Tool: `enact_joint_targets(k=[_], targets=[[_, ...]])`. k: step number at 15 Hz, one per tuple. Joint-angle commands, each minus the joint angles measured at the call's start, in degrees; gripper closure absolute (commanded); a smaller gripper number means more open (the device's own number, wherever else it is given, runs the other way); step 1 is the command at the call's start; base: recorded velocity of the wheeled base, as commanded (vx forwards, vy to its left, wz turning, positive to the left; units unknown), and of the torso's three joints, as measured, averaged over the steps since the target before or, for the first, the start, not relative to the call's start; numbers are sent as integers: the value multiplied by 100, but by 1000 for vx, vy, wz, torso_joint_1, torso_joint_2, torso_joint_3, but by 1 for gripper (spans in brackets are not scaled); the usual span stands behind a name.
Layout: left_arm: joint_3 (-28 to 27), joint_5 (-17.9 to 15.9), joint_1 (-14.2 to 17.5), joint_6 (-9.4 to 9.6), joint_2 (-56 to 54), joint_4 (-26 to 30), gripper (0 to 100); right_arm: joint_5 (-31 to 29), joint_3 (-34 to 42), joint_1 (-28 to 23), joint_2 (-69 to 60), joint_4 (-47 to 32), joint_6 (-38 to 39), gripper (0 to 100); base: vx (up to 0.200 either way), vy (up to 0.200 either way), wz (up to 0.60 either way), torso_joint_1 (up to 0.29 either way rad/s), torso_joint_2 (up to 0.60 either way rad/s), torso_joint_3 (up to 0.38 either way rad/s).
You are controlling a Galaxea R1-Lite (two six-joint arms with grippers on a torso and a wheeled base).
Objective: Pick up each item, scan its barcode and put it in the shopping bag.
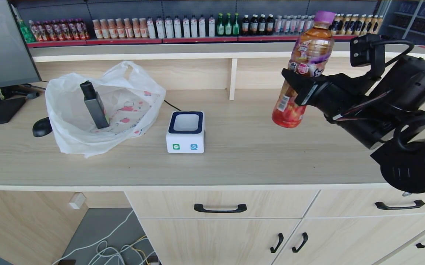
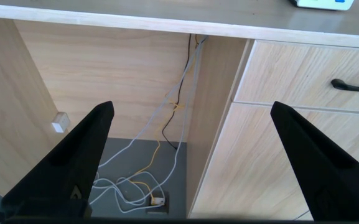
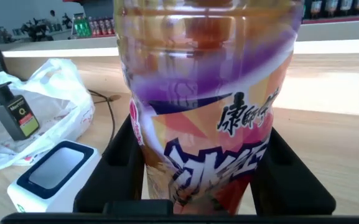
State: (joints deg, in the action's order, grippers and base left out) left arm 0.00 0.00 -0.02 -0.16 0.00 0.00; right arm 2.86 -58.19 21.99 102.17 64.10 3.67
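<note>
Barcode [image 1: 282,104] should face downward as the right pincer [image 1: 300,88], clamped on the purple-capped amber plastic bottle [image 1: 313,48], brings it over the white box-shaped scanner [image 1: 185,131] lying below and left of it.

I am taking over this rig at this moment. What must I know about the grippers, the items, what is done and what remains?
The right gripper is shut on the drink bottle, which it holds tilted in the air above the counter, to the right of the scanner.
The left gripper is open and holds nothing. It is low in front of the cabinet, below the counter edge.
Done: a grey container stands in the shopping bag, left of the scanner.
Left: show the drink bottle's barcode to the scanner, then put the bottle in the bag.
</note>
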Motion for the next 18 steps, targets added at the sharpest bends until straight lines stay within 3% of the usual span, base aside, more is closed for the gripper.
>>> enact_joint_targets(k=[1,7,11,16,18], targets=[[0,0,2,-2,0,0,0,12,106,16,-312,-20,46,100,0,0,0,0,0,0],[0,0,2,-2,0,0,0,636,1653,51,-1595,-20,336,100,0,0,0,0,0,0],[0,0,2,-2,0,0,0,786,1855,420,-1815,6,758,100,0,0,0,0,0,0],[0,0,2,-2,0,0,0,1797,1934,719,-1762,15,1303,100,0,0,0,0,0,0],[0,0,2,-2,0,0,0,1876,1934,1035,-1744,103,1751,100,0,0,0,0,0,0]])
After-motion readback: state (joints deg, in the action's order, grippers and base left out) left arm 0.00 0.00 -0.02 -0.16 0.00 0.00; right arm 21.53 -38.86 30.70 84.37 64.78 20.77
